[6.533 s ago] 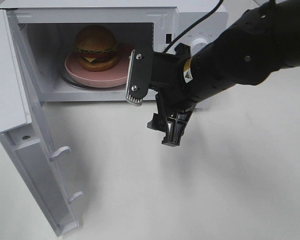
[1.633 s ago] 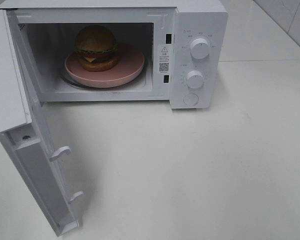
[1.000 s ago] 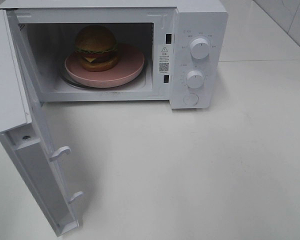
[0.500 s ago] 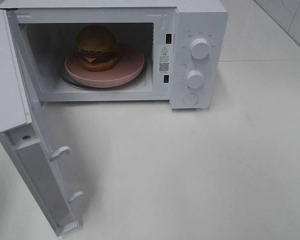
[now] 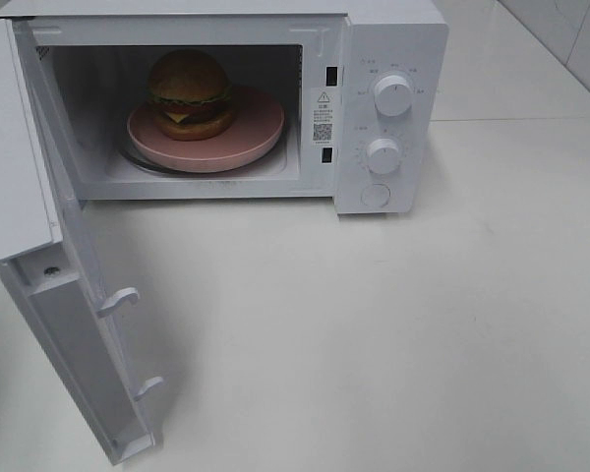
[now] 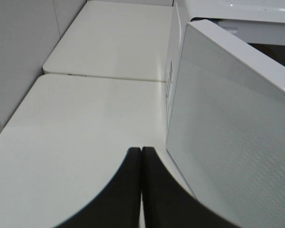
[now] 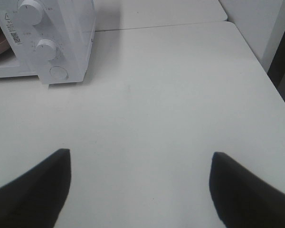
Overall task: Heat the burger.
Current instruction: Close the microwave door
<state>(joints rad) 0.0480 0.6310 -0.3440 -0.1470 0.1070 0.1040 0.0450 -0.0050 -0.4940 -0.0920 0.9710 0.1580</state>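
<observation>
The burger [image 5: 188,93], with brown bun, lettuce and cheese, sits on a pink plate [image 5: 256,128] inside the open white microwave [image 5: 388,29]. The microwave door [image 5: 49,295] hangs wide open toward the front left. Neither arm shows in the exterior high view. In the left wrist view my left gripper [image 6: 141,154] is shut with nothing in it, just beside the outer face of the door [image 6: 232,142]. In the right wrist view my right gripper [image 7: 140,161] is open and empty above the bare table, to the right of the microwave's control panel [image 7: 52,47].
Two knobs [image 5: 392,94] [image 5: 383,155] and a round button [image 5: 376,195] sit on the microwave's right panel. The white table [image 5: 423,344] stretches in front and to the right. A wall edge [image 7: 275,42] borders the table's right side.
The scene in the exterior high view is the same as a second ago. Several seconds back the right arm hovered before the microwave; it has since left that view.
</observation>
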